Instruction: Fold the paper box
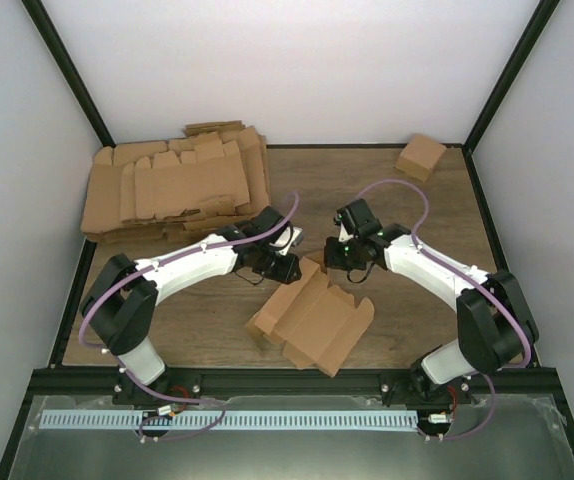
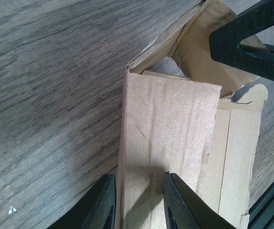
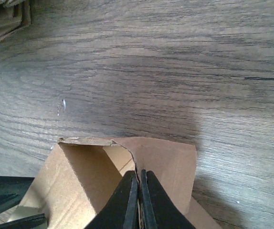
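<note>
A brown cardboard box blank [image 1: 312, 318], partly folded, lies in the middle of the wooden table. My left gripper [image 1: 285, 268] is part shut at its far left corner; its jaws hold an upright side panel [image 2: 170, 129] in the left wrist view. My right gripper [image 1: 339, 262] is at the box's far edge, shut on the thin upright edge of a flap [image 3: 168, 160]. The box's inside [image 3: 79, 181] shows to the left of that flap. The right gripper's fingers [image 2: 251, 45] show at the top right of the left wrist view.
A stack of flat cardboard blanks [image 1: 172, 185] lies at the back left. A small folded box [image 1: 421, 156] sits at the back right corner. Black frame posts and white walls bound the table [image 1: 217, 320].
</note>
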Available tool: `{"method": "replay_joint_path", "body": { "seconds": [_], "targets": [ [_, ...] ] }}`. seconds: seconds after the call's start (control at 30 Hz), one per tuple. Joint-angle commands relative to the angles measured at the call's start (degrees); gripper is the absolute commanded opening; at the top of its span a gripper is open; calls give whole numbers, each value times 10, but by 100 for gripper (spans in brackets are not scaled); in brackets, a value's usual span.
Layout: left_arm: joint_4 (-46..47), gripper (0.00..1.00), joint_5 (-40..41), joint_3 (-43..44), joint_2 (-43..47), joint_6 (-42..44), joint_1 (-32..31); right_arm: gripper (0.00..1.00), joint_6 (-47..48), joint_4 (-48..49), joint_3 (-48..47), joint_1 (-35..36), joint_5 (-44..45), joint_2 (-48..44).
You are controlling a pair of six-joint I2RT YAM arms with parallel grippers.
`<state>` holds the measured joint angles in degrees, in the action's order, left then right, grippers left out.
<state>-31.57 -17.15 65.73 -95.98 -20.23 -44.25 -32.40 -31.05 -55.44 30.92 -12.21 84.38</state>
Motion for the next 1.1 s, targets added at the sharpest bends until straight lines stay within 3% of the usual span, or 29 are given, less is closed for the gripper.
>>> {"method": "replay_joint_path", "body": {
  "seconds": [0.0, 0.27, 1.07],
  "targets": [
    [20, 30, 5, -9, 2, -10, -3, 4, -51, 25, -16, 9, -31, -15],
    [22, 30, 9, -10, 3, -15, -3, 1, -104, 28, -13, 9, -65, 9],
    [43, 30, -13, -16, -9, -32, -15, 3, -243, 112, 164, 22, -97, -110]
  ]
}}
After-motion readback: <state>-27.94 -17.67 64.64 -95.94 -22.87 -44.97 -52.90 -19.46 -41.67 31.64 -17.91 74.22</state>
